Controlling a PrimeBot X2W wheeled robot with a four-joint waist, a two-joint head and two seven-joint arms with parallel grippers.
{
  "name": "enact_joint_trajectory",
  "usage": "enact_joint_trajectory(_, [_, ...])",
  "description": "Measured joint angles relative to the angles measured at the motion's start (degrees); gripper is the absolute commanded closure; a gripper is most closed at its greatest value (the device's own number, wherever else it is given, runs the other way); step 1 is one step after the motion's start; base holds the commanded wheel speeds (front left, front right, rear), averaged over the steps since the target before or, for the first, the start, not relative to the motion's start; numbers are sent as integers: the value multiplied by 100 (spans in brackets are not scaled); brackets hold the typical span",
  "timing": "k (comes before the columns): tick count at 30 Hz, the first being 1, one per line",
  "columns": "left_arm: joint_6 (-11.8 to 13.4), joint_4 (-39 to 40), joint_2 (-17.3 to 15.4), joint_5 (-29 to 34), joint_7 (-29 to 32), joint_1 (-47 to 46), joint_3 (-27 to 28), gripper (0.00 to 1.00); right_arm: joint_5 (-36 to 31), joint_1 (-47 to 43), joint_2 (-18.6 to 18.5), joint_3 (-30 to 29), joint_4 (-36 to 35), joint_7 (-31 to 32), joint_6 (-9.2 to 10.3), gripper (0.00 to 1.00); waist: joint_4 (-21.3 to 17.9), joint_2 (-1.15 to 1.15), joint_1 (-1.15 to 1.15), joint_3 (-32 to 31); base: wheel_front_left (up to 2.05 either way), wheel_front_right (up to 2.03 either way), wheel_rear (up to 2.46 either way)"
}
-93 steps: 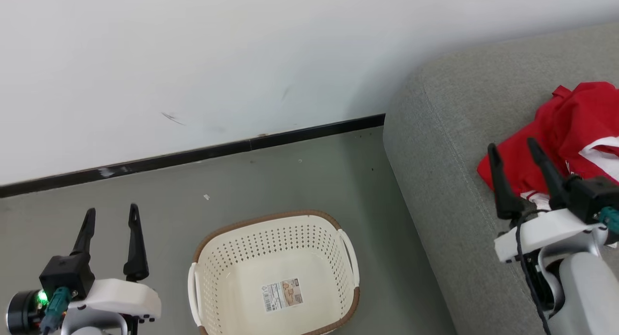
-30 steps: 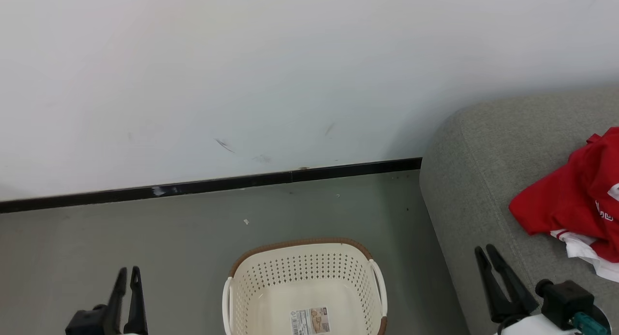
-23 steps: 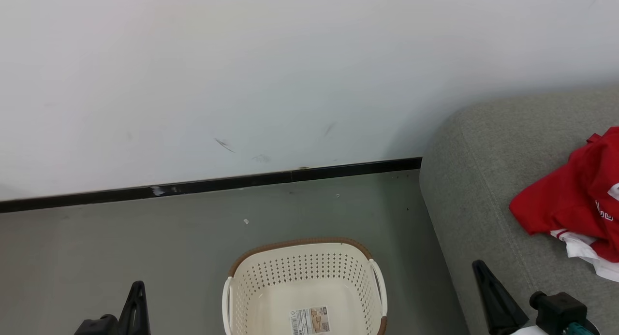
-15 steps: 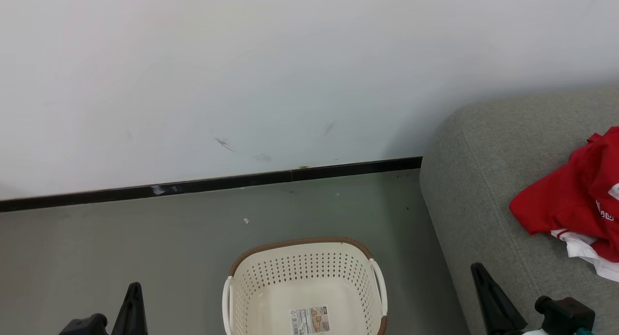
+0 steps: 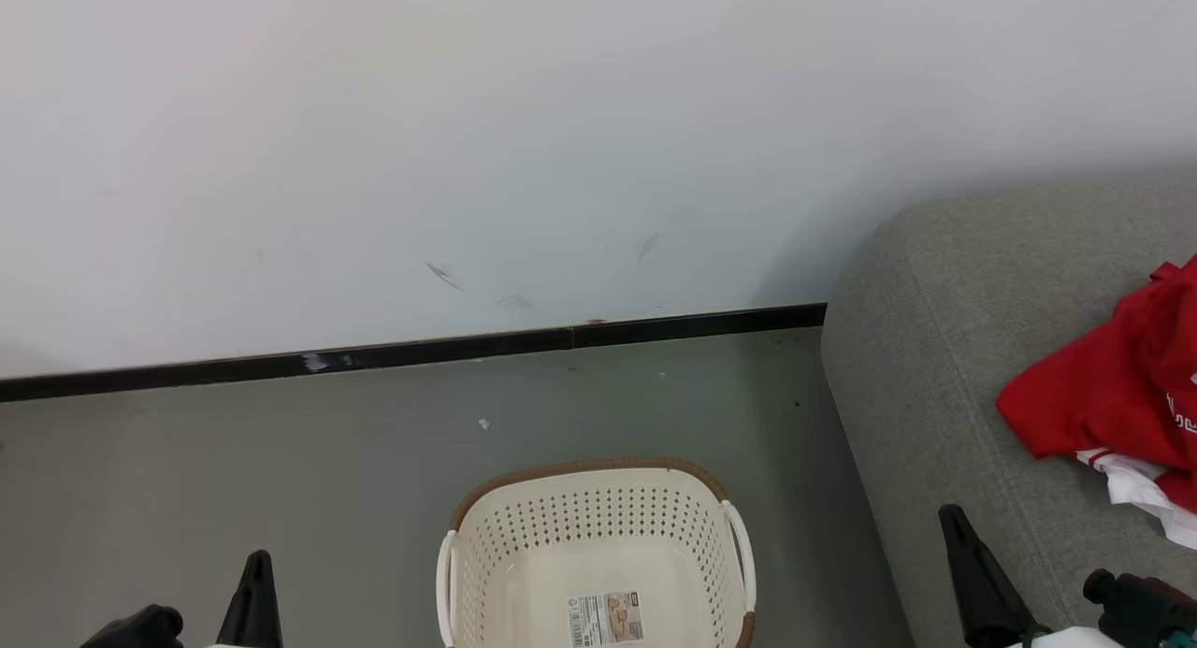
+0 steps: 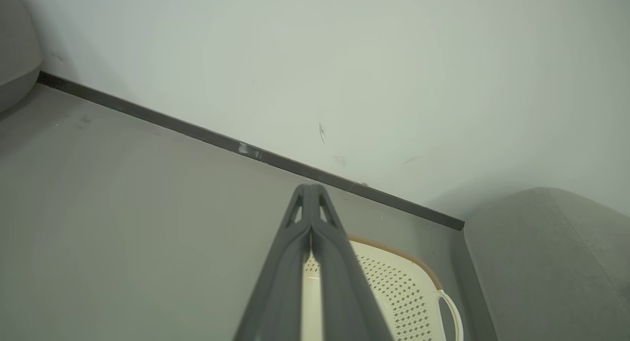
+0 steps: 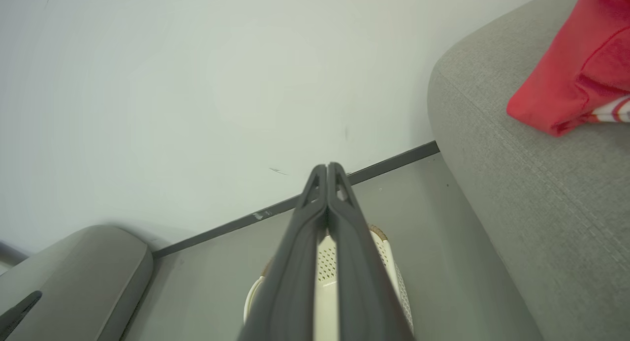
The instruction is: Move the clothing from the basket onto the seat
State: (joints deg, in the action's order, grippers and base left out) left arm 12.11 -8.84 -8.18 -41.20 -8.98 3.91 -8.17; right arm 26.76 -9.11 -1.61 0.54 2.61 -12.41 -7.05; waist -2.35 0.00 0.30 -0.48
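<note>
1. left pincer point(image 6: 311, 187) clenched, empty, left of basket point(image 5: 598, 517); a careless swing could knock it
2. basket bottom bare where visible; near part cut off, a leftover could hide there
3. right pincer point(image 7: 327, 166) clenched, empty; clothing point(image 5: 1113, 396) heaped on seat point(image 5: 935, 349), a snag could drag it off

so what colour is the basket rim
Brown, on the cream basket; best in the head view.

Baskets: you had one, the basket point(image 5: 591, 465).
Padded grey pieces: two, the seat point(image 5: 935, 367) and a second block point(image 7: 74, 277).
Heaps: one, the clothing point(image 5: 1103, 396); you couldn't count its garments.
Tools: two, the left tool point(image 5: 256, 562) and the right tool point(image 5: 952, 515).
Stickers: one, the label sticker point(image 5: 606, 618).
</note>
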Motion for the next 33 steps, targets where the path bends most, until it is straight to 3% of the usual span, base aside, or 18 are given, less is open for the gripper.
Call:
enact_joint_trajectory(5, [-108, 5, 60, -339, 114, -4, 74, 100, 491, 29, -54, -11, 55, 107, 0, 100, 19, 0, 14, -13, 0, 0, 0])
enact_joint_trajectory(15, [-310, 3, 121, -1031, 313, -93, 238, 100, 1481, 153, -153, -21, 220, 254, 0, 100, 53, 0, 21, -27, 0, 0, 0])
enact_joint_trajectory(33, [-643, -52, 264, -2182, 646, -248, 523, 100, 3128, 513, -298, -16, 533, 550, 0, 100, 106, 0, -16, 5, 0, 0, 0])
